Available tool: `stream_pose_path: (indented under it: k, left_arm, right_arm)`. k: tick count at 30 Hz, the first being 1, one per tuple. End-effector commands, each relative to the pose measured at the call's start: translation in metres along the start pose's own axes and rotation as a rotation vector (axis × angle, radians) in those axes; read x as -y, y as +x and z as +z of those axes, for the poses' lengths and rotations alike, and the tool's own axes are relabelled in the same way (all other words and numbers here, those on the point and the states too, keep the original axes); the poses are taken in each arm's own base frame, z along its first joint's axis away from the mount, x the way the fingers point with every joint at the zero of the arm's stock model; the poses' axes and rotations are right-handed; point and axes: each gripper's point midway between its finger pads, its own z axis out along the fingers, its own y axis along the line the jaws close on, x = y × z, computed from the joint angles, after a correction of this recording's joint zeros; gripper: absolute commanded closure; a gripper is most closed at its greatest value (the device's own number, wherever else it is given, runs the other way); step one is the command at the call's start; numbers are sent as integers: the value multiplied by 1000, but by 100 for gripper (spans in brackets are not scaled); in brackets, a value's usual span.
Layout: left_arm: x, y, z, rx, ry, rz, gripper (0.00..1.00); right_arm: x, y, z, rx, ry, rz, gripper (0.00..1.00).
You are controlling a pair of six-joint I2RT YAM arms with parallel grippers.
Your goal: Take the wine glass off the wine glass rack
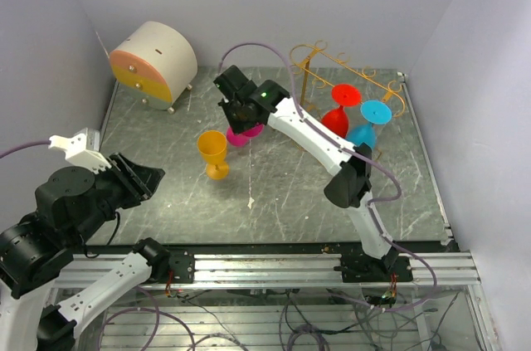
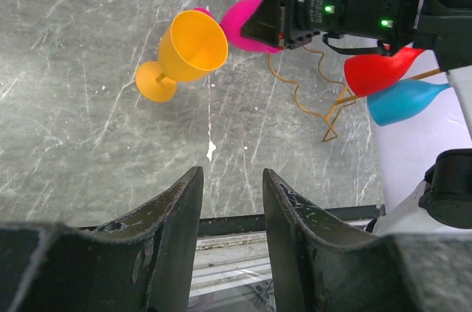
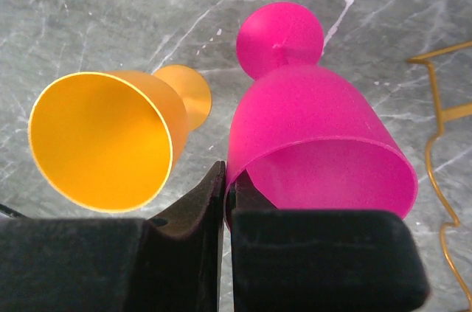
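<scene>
Wine glass: a magenta goblet (image 3: 317,142) with a wide bowl, a short stem and a round foot.
Hold: my right pincer (image 3: 225,186) is closed on the bowl's rim, with the thin wall between my two fingers.
Pose: roughly upright, mouth towards my wrist and foot towards the table. I cannot tell whether the foot touches the table.
Place: mid-table towards the far side, left of the rack, clear of its rails.
Wine glass rack (image 1: 353,66): thin gold wire with curly scroll ends, slim legs and long parallel rails. It stands upright at the far right of the table.
Rack's load: a red glass (image 1: 336,121) and a blue glass (image 1: 362,135) hang bowl-down from the rails, side by side, red on the left.
</scene>
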Motion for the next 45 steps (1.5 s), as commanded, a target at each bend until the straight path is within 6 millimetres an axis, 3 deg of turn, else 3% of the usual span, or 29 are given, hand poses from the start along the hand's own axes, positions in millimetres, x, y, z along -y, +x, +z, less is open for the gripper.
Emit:
stream_pose_path:
  k: [1,9,15,23,27,31,34,38,39,42,43,45]
  left_arm:
    - [7,0,0,8,42,-13,52]
    - [2,6,3,-3,33,-18,52]
    - [-2,14,6,-14,27,-29,52]
    - [-2,15,7,-17,30,-40,52]
    - [1,14,8,-12,41,-47,51]
    - [8,14,11,-8,78,-57,48]
    - [15,13,14,-6,105,-62,46]
    - [35,10,25,-7,173,-60,44]
    - [42,9,28,-6,201,-61,44]
    - [64,9,44,-5,286,-68,44]
    - [72,11,51,-12,317,-71,43]
    - [90,13,63,-24,384,-79,43]
  right_arm:
    - [-7,-3,12,-3,-36,-15,100]
    - [-6,7,32,-38,-38,-20,100]
    - [-9,4,33,-25,-53,-26,77]
    - [-11,-11,20,32,-66,-14,72]
    - [-10,-31,-9,106,-77,-1,71]
    - [-6,-53,-51,200,-83,8,69]
    - [0,-67,-90,283,-87,23,68]
    - [10,-83,-158,442,-101,54,67]
    - [15,-79,-164,458,-92,64,66]
    - [37,-75,-209,587,-63,120,63]
    - [47,-72,-236,653,-60,144,61]
    - [64,-62,-259,725,-36,180,56]
